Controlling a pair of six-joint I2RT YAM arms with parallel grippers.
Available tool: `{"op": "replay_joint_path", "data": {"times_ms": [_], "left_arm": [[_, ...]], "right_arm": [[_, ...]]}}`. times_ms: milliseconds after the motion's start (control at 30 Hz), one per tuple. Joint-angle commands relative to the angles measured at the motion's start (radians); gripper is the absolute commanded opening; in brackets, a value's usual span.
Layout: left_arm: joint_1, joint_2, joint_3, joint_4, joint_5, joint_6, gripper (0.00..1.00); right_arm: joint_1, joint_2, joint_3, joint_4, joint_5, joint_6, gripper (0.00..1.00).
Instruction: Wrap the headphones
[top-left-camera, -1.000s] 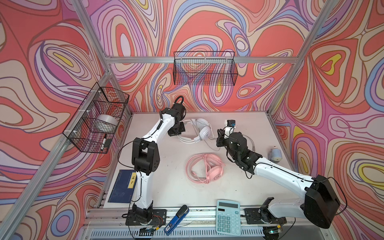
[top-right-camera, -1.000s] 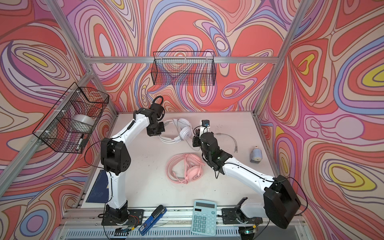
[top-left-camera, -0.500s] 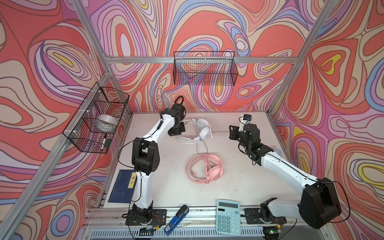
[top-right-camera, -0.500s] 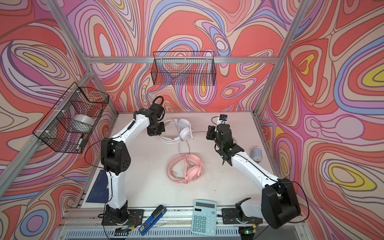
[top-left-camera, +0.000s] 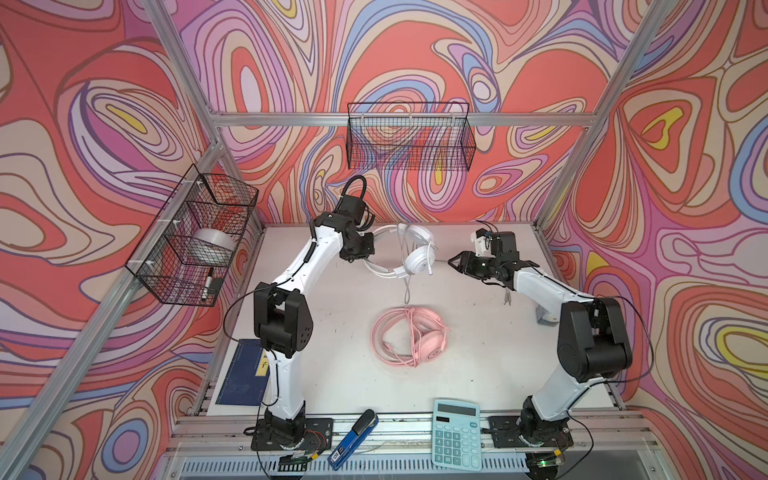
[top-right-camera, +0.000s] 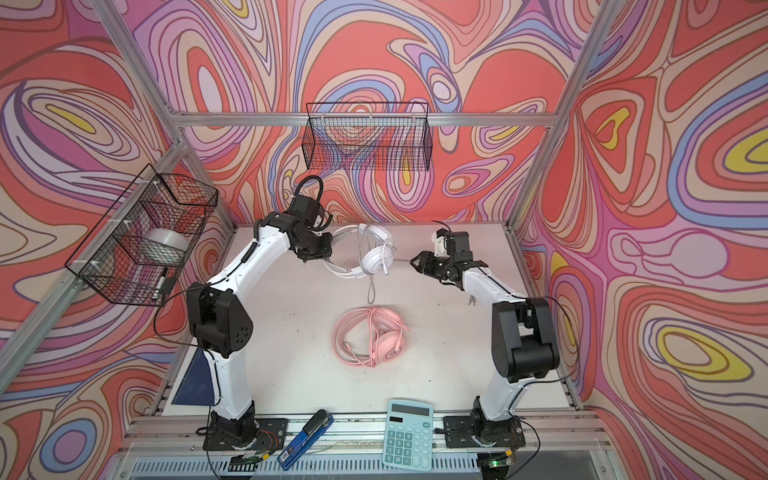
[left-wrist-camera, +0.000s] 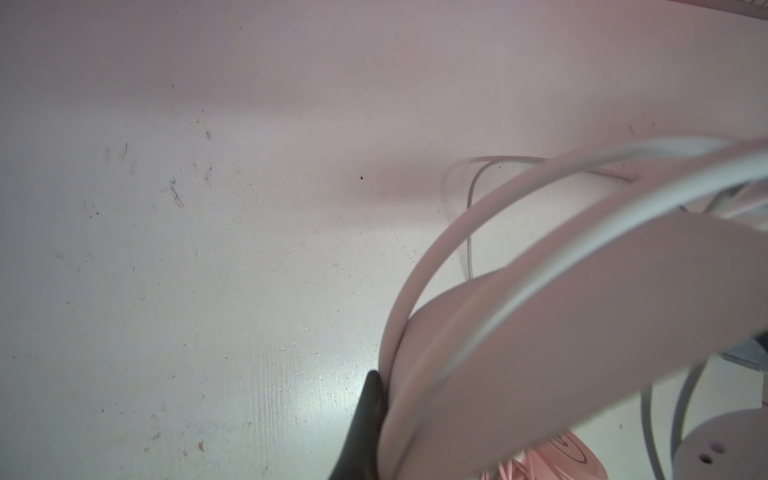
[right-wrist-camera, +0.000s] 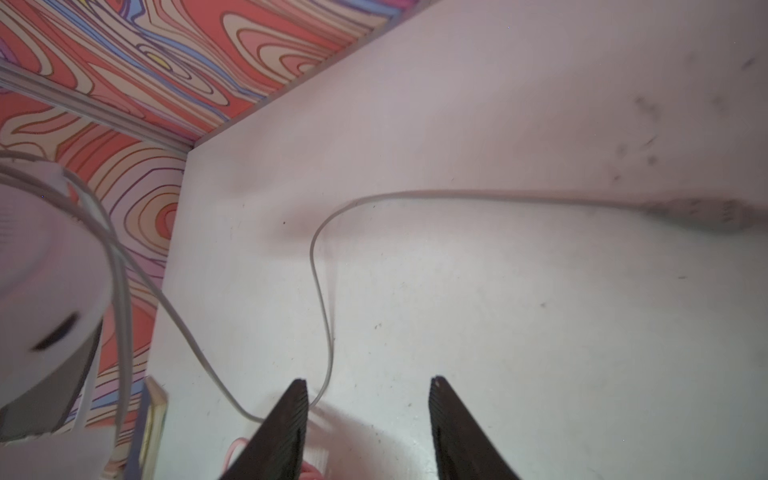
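— Where's the white headset (top-left-camera: 419, 261)?
— Toward 12 o'clock on the table (top-left-camera: 332, 332). The left gripper (top-left-camera: 368, 257) comes in from 9 o'clock, its fingers clamped tight on the headband.
— And the right gripper (top-left-camera: 454, 262)?
— At 3 o'clock of the earcups, fingers (right-wrist-camera: 291, 415) well parted with nothing between them (the grey cord (right-wrist-camera: 320, 270) passes just beside one).
— The pink headset (top-left-camera: 430, 345)?
— Mid-table, at 6 o'clock of the white one. It lies flat, with its pink cord looped around it.
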Motion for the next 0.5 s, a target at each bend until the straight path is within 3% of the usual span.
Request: {"op": "replay_joint_path", "data": {"times_ms": [0,133,333,467], "left_arm": [[0.004,-0.067,0.037,-0.002,0.075,0.079,0.0],[0.003,-0.078,0.029,-0.018,0.083,0.1,0.0],[0.004,-0.104,0.007,-0.002,0.119,0.108,0.0],[0.004,-0.111,0.027,0.002,0.135,0.111,0.0]], "right_arm": [[0.009,0.08,0.026,0.068,-0.162,0.049,0.55],[0.051,0.149,0.038,0.122,-0.18,0.071,0.61],[0.078,0.208,0.043,0.191,-0.184,0.115,0.62],[0.079,0.205,0.088,0.083,-0.171,-0.024,0.62]]}}
